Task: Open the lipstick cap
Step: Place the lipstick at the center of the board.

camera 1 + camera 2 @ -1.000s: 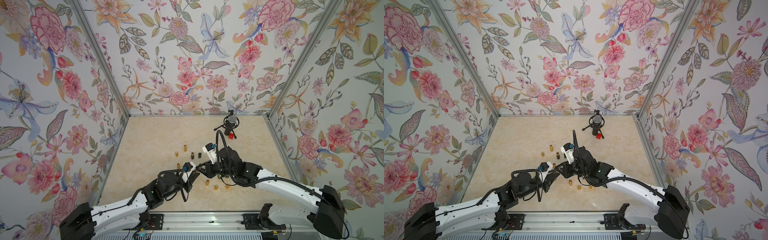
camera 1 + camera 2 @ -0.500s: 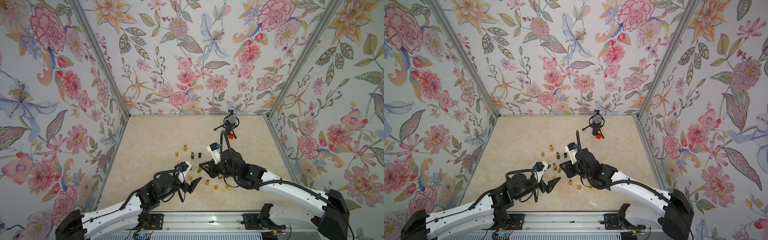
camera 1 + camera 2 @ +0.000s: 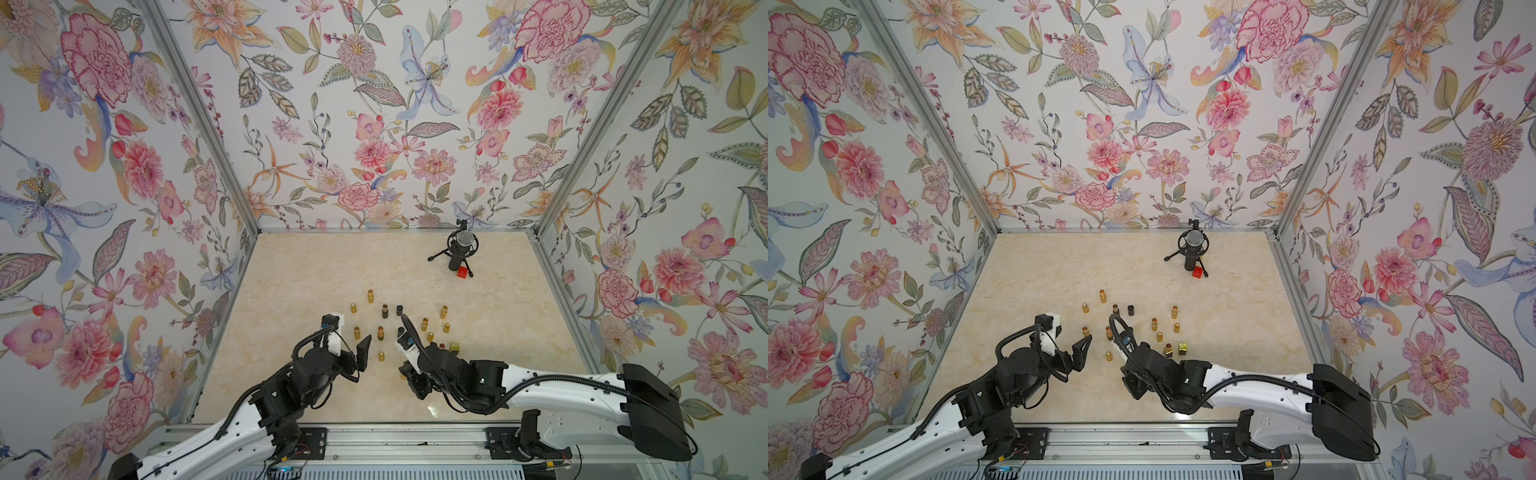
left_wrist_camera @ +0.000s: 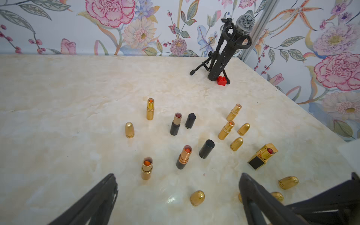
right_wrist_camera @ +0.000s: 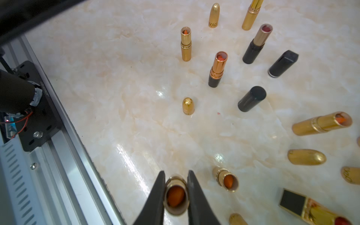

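Left gripper [image 4: 177, 176], drawn back from the right gripper [image 5: 176, 172], is hanging open at lower frame; the latter is clamping the uncapped lipstick [image 5: 176, 194] steady.

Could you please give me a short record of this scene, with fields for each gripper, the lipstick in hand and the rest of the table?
left gripper: open, empty, over the table near a loose gold cap
right gripper: shut on an uncapped gold lipstick, orange stick showing
other lipsticks: several, uncapped, gold and black caps standing among them
back corner: microphone on a small tripod, red brick at its foot
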### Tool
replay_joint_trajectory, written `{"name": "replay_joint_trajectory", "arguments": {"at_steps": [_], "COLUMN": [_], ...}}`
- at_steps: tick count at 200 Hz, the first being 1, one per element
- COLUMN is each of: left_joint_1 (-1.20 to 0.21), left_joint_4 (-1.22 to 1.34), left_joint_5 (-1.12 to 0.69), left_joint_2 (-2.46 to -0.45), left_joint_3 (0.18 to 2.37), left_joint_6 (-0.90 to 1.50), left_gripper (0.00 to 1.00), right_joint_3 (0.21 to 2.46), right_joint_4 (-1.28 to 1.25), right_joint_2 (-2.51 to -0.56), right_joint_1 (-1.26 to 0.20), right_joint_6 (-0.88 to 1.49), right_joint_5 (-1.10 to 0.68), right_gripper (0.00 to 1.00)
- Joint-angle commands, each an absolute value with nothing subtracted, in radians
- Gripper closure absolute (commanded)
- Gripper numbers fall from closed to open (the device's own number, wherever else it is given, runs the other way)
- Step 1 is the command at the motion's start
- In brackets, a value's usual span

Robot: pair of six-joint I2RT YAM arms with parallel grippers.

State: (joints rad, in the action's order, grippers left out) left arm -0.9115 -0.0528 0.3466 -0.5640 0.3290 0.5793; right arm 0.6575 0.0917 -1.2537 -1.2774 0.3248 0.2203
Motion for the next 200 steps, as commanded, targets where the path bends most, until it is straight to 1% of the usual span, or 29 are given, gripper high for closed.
{"name": "replay_joint_trajectory", "arguments": {"at_steps": [1, 30, 59, 111, 200], "left_joint_1": [-0.875, -0.854, -0.848, -0.847, -0.847], "left_joint_4": [-0.114, -0.104, -0.095, -0.082, -0.092], "left_joint_5": [0.398, 0.383, 0.372, 0.363, 0.365], "left_joint_2": [-0.544, -0.531, -0.544, -0.577, -0.563], "left_joint_3": [0.335, 0.321, 0.326, 0.326, 0.321], "left_joint_6": [0.648, 0.644, 0.632, 0.629, 0.63], "left_gripper": [0.01, 0.01, 0.01, 0.01, 0.01], "right_joint_3": [0.622, 0.62, 0.626, 0.6, 0.58], "right_joint_4": [-0.001, -0.037, -0.065, -0.102, -0.109], "right_joint_2": [-1.295, -1.382, -1.436, -1.439, -1.437], "right_joint_1": [-1.329, -1.377, -1.386, -1.38, -1.373], "right_joint_6": [0.272, 0.256, 0.251, 0.246, 0.262], "right_joint_5": [0.325, 0.359, 0.363, 0.369, 0.353], "right_gripper": [0.79, 0.79, 0.79, 0.78, 0.74]}}
